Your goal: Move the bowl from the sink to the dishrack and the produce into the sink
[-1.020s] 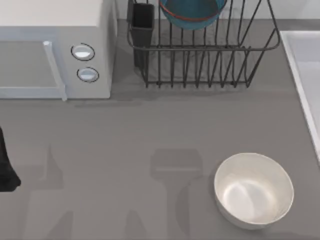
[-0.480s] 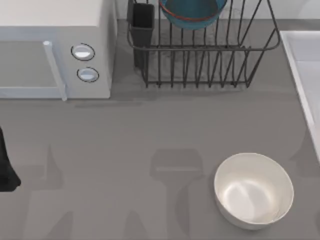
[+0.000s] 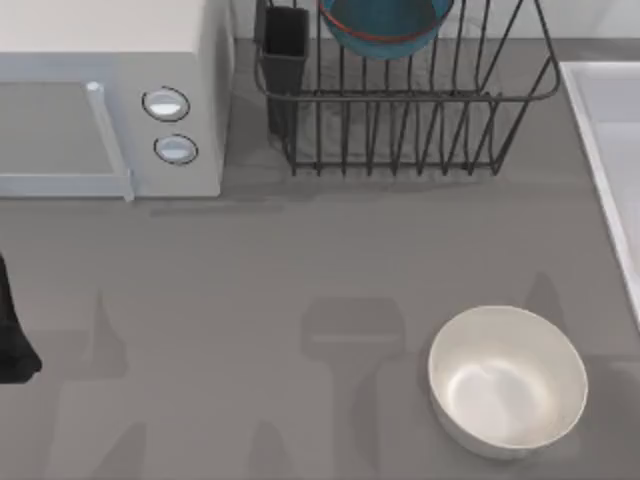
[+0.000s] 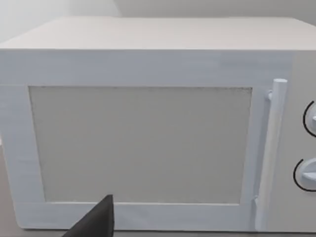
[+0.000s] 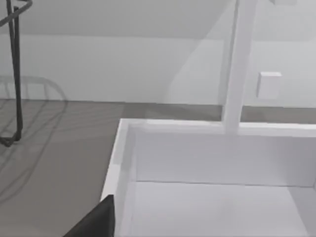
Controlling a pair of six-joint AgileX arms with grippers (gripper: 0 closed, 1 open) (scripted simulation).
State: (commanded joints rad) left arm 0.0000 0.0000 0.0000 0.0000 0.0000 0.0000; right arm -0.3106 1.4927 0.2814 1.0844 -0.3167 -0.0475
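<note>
The sink (image 3: 603, 150), a white basin with a light-grey rim, runs along the right edge of the table in the top view; the right wrist view looks into it (image 5: 207, 197) from close by, showing bare white floor and walls and a white faucet post (image 5: 236, 69) standing at its far rim. The microwave (image 3: 110, 95) fills the far left corner, its door handle and two round knobs facing the table's middle, and the left wrist view faces its door (image 4: 140, 143) squarely. The dishrack (image 3: 400, 100), dark wire with a black utensil cup (image 3: 285, 45) at its left corner, sits between microwave and sink at the back of the grey table (image 3: 250, 290). The teal-blue bowl (image 3: 385, 25) with its red-orange rim line rests inside the dishrack, propped among the bars. A plain white bowl (image 3: 507, 380) stands upright on the table near the front right, well apart from the rack. The left arm (image 3: 12, 330) is a dark shape at the table's left edge. How wide the left gripper (image 4: 96, 222) and the right gripper (image 5: 96, 219) stand, or whether either holds anything, I cannot tell, since just a dark fingertip shows for each.
</note>
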